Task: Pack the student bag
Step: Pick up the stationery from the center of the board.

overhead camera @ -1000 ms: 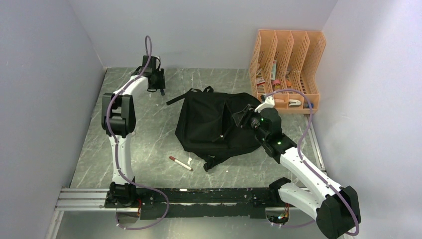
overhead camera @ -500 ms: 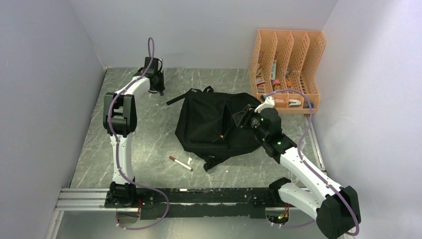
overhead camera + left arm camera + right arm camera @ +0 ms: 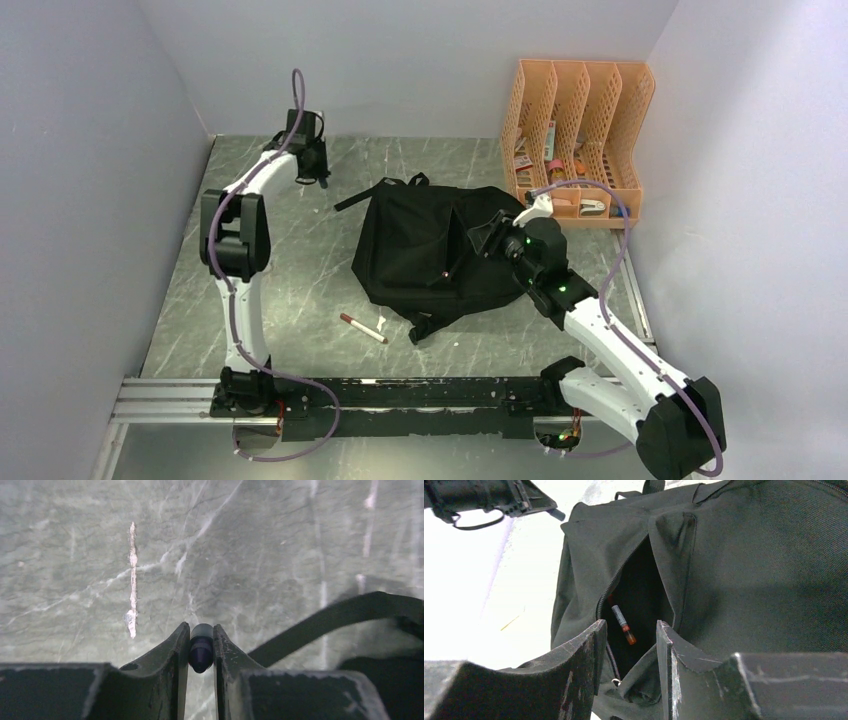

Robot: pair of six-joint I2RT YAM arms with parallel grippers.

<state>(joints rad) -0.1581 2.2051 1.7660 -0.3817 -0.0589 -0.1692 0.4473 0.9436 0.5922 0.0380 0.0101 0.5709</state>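
The student bag (image 3: 435, 250), a big black backpack, lies in the middle of the table with its front pocket (image 3: 639, 595) unzipped. Inside the pocket lies a pen with an orange tip (image 3: 623, 625). My right gripper (image 3: 487, 236) (image 3: 630, 630) hovers at the pocket's mouth, open, a fold of the pocket's rim resting against its right finger. My left gripper (image 3: 322, 180) (image 3: 201, 630) is at the far left back of the table, shut on a dark pen (image 3: 201, 652) whose rounded end pokes out between the fingertips.
A red and white pen (image 3: 363, 328) lies on the table in front of the bag. An orange slotted file organiser (image 3: 580, 130) with small items stands at the back right. A black bag strap (image 3: 330, 620) trails towards the left gripper. Grey walls stand close on three sides.
The left gripper's jaws have closed on the dark pen, and that arm has shifted slightly. The right arm and the bag have stayed still.
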